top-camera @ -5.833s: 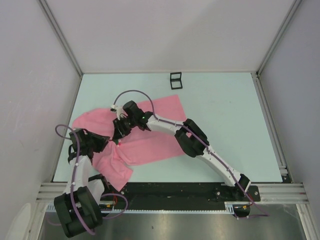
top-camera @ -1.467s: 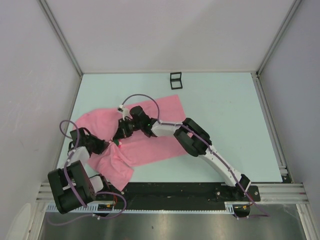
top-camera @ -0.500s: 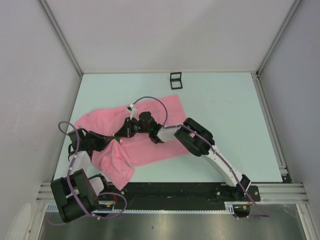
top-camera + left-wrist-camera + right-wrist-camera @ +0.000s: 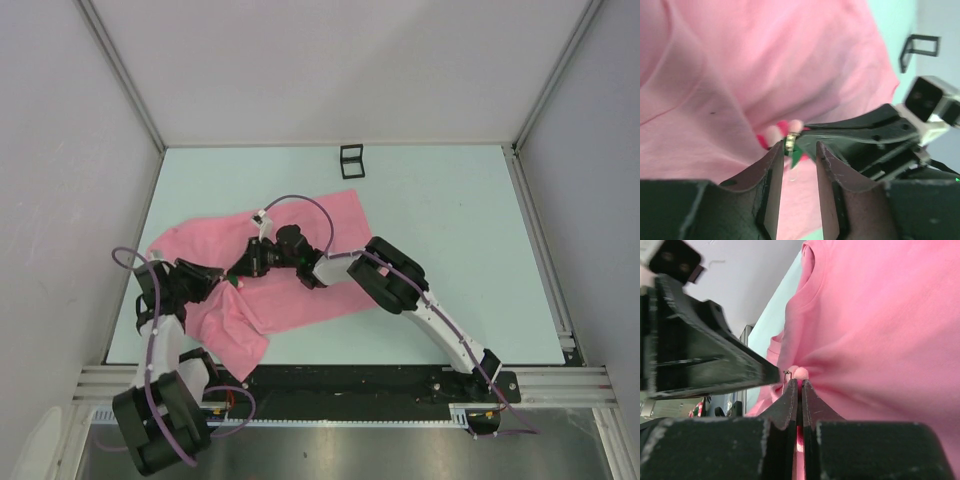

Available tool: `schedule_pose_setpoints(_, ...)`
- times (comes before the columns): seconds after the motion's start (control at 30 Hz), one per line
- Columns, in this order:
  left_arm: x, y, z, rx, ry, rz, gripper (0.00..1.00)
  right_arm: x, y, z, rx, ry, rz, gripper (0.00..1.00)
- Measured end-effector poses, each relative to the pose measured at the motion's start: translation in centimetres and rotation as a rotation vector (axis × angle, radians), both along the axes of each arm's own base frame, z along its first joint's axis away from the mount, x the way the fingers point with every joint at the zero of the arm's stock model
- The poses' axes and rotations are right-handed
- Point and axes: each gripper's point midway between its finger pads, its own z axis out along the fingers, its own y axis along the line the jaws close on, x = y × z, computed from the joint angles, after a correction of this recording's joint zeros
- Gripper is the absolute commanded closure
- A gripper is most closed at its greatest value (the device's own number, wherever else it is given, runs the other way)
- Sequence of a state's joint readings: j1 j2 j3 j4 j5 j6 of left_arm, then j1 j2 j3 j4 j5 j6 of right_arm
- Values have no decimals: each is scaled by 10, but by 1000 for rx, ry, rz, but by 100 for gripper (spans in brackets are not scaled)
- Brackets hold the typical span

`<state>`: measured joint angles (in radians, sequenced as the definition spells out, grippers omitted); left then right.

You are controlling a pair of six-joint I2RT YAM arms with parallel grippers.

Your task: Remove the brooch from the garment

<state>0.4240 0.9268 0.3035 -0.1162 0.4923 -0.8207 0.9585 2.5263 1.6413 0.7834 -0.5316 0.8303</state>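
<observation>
The pink garment (image 4: 320, 220) lies spread across the table's left half, with a rumpled end near the front. The brooch (image 4: 782, 134) shows pink petals, a small metal clasp and a green leaf. It sits right at the tips of my left gripper (image 4: 799, 146), whose jaws stand apart with the clasp by the left finger (image 4: 771, 167). My right gripper (image 4: 800, 383) is shut, pinching the brooch (image 4: 801, 372) where the cloth bunches. Seen from above, the left gripper (image 4: 220, 284) and the right gripper (image 4: 238, 276) meet tip to tip over the garment.
A small black square frame (image 4: 351, 160) stands at the back of the table, beyond the cloth, and shows as the black frame (image 4: 920, 47) in the left wrist view. Grey walls close in the left, right and back sides.
My left gripper has stayed part open at the brooch. The right gripper has closed in nearly the same spot, and the left arm has shifted slightly.
</observation>
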Motion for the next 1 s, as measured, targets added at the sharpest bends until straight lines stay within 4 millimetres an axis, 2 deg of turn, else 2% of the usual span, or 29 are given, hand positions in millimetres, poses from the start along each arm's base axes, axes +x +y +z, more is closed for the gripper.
schedule_pose_setpoints(0.13,1,0,18,38,-116,9,67,-3,1,-1,-3,7,4,100)
schedule_pose_setpoints(0.3,0,0,12,54,-133,3,76,-4,1,0,-3,10,13,100)
schedule_pose_setpoints(0.43,-3,0,2,86,-99,-34,73,-5,2,2,-1,11,21,100)
schedule_pose_setpoints(0.47,-3,1,2,100,-95,-44,69,-5,2,2,-1,12,23,100)
schedule_pose_setpoints(0.57,1,3,9,131,-115,-60,67,-6,2,4,4,22,30,100)
schedule_pose_setpoints(0.77,3,6,17,163,-165,-49,70,-7,1,6,8,42,38,100)
schedule_pose_setpoints(1.0,-5,4,3,169,-170,-41,69,-9,1,8,15,58,52,100)
